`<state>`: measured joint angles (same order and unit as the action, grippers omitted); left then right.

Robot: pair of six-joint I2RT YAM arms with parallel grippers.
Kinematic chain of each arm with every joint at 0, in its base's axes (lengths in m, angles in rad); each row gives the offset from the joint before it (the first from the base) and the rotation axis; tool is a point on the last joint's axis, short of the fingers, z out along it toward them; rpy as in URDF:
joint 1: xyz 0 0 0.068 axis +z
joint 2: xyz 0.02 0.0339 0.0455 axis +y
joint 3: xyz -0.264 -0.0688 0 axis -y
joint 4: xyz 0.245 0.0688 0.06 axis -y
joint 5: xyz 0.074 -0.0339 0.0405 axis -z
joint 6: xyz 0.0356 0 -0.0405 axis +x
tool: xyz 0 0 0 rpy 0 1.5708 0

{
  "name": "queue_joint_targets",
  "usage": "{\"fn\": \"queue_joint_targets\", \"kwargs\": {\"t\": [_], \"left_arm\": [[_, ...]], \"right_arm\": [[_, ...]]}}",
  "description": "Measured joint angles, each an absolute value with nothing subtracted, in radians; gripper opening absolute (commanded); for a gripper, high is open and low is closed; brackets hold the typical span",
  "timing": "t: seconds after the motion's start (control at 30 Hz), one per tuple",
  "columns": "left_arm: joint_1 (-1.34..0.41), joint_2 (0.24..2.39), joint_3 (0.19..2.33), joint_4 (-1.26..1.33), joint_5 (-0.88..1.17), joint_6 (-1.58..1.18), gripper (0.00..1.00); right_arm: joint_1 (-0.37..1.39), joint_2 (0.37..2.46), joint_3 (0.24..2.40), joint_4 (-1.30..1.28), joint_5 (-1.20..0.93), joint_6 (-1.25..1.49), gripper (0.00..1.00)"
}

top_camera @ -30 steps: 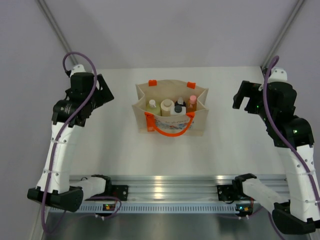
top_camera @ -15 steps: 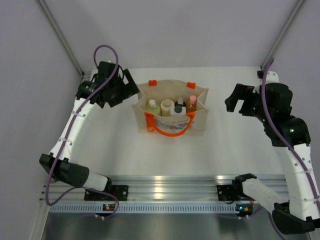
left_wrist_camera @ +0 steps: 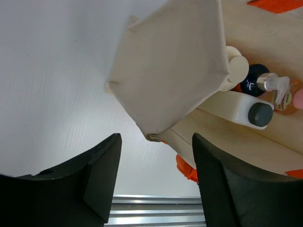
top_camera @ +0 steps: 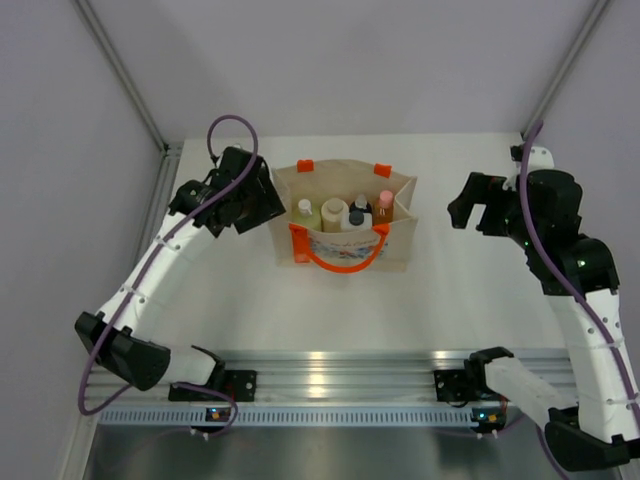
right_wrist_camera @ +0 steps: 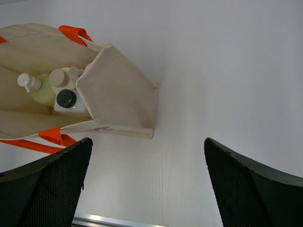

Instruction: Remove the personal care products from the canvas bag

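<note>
The beige canvas bag point(top_camera: 340, 240) with orange handles point(top_camera: 338, 262) stands upright mid-table. Several personal care products stand inside: a pale yellow-green bottle point(top_camera: 306, 212), a cream cylinder point(top_camera: 334, 213), a white bottle with dark cap point(top_camera: 356, 219), a dark navy one point(top_camera: 361, 204) and an amber one with pink cap point(top_camera: 385, 203). My left gripper point(top_camera: 268, 205) hovers at the bag's left end, open, nothing between its fingers; its wrist view shows the bag's end wall point(left_wrist_camera: 175, 71) beyond the left gripper point(left_wrist_camera: 156, 184). My right gripper point(top_camera: 472, 215) hangs open to the right of the bag, apart from it; the right gripper point(right_wrist_camera: 147, 184) sees the bag point(right_wrist_camera: 118, 90) ahead.
The white table point(top_camera: 230, 290) ends at an aluminium rail point(top_camera: 340, 375) along the near edge, where both arm bases are bolted. Grey walls and slanted frame posts point(top_camera: 120, 75) close in the back and sides.
My left arm has swung in from the far left to the bag's left end. The right gripper has drifted a little left toward the bag. The bag and bottles have not moved.
</note>
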<state>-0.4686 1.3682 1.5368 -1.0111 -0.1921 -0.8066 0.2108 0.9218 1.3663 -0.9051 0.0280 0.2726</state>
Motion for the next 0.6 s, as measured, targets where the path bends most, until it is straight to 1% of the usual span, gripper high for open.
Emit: {"fn": "queue_joint_targets", "kwargs": {"t": [0.1,0.13,0.17,0.2,0.23,0.33,0.37,0.47,0.57,0.6], "left_arm": [[-0.473,1.37,1.516,-1.017,-0.196,-0.813,0.54],[-0.476,1.373,1.515,-1.017,-0.199,-0.815,0.45],[-0.479,1.376,1.515,-1.017,-0.2,-0.819,0.41],[-0.482,1.38,1.515,-1.016,-0.2,-0.821,0.34],[-0.489,1.386,1.515,-1.015,-0.2,-0.824,0.18],[-0.506,1.397,1.512,-1.014,-0.2,-0.831,0.14],[-0.514,1.398,1.509,-1.013,-0.202,-0.837,0.07],[-0.548,1.396,1.493,-1.002,-0.219,-0.85,0.0],[-0.603,1.389,1.463,-0.978,-0.233,-0.871,0.0],[-0.62,1.385,1.45,-0.968,-0.235,-0.879,0.0]], "right_arm": [[0.211,0.931,1.368,-0.905,0.018,0.273,0.99],[0.211,0.935,1.369,-0.904,0.013,0.272,1.0],[0.211,0.94,1.369,-0.904,0.007,0.272,0.99],[0.211,0.945,1.369,-0.904,-0.001,0.272,1.0],[0.211,0.951,1.369,-0.905,-0.007,0.272,1.0],[0.211,0.967,1.375,-0.906,-0.033,0.273,0.99],[0.211,0.976,1.381,-0.904,-0.046,0.274,1.0],[0.213,1.015,1.409,-0.9,-0.089,0.279,0.99],[0.245,1.067,1.447,-0.894,-0.107,0.29,0.97],[0.262,1.082,1.462,-0.89,-0.111,0.292,0.92]]}}
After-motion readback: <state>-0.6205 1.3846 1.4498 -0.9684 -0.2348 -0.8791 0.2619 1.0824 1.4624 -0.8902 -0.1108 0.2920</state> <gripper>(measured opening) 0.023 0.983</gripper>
